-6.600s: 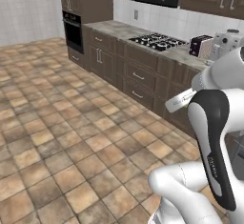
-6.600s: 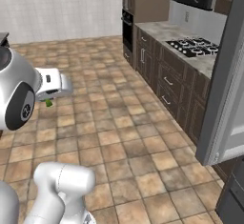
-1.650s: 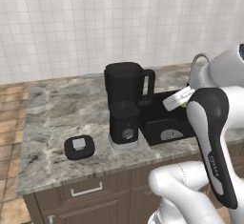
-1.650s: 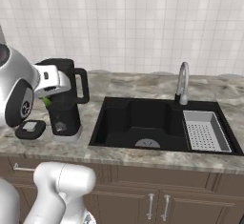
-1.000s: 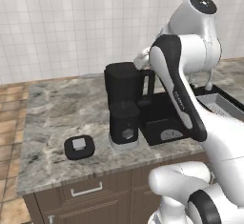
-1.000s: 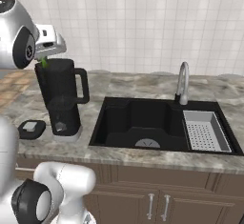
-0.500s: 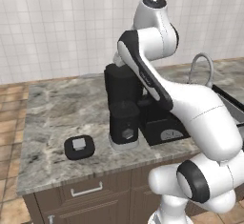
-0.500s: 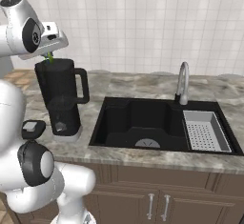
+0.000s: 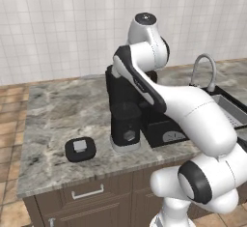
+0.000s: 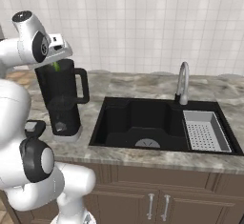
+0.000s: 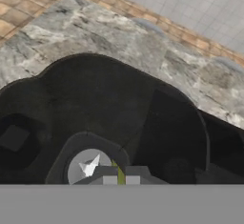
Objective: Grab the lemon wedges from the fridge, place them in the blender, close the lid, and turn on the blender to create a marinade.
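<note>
white square-tile wall [image 9: 58,28] behind, grey grout. grey-brown mottled stone tabletop [image 9: 62,110] running along wall. black sink basin [image 10: 143,123] sunk in tabletop, round drain at bottom. curved chrome faucet [image 10: 182,82] at back rim of sink. grey perforated strainer tray [image 10: 205,132] in right part of sink. dark brown cabinet fronts [image 10: 157,194] below, silver bar handles [image 9: 88,191]. terracotta tile floor [image 9: 7,124] at left end of tabletop. even flat light.
</note>
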Controlling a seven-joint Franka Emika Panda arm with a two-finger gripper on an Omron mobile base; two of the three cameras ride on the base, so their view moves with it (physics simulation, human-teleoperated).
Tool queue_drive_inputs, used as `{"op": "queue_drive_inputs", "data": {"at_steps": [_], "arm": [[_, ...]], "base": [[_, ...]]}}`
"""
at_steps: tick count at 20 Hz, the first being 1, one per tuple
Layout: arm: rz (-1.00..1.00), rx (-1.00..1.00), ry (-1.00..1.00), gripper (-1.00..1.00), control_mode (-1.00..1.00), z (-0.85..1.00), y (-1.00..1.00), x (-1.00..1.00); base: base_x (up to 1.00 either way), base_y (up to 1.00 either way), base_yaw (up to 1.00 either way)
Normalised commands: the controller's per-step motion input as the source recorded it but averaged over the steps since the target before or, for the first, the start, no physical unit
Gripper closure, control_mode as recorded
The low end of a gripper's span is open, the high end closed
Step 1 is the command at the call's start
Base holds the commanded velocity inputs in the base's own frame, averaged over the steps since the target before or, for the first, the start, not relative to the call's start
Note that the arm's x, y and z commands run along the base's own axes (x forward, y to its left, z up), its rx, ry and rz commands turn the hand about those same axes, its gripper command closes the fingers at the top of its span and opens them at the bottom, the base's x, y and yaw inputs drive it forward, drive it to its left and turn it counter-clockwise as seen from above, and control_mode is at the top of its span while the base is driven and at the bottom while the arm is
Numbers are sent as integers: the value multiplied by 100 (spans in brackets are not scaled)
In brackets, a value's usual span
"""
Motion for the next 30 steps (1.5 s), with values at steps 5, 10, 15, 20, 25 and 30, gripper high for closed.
{"op": "queue_drive_inputs", "data": {"at_steps": [5,10,15,20,25,30], "arm": [[1,0,0,100,-100,-34,5,19],[1,0,-5,-100,-100,-8,10,26],[0,1,-1,-100,-100,28,24,5],[0,4,0,-100,-100,44,6,-31],[0,8,-1,-100,-100,31,-14,-97],[0,2,-6,-100,-100,-4,-40,-100]], "base": [[0,0,0],[0,0,0],[0,0,0],[0,0,0],[0,0,0],[0,0,0]]}}
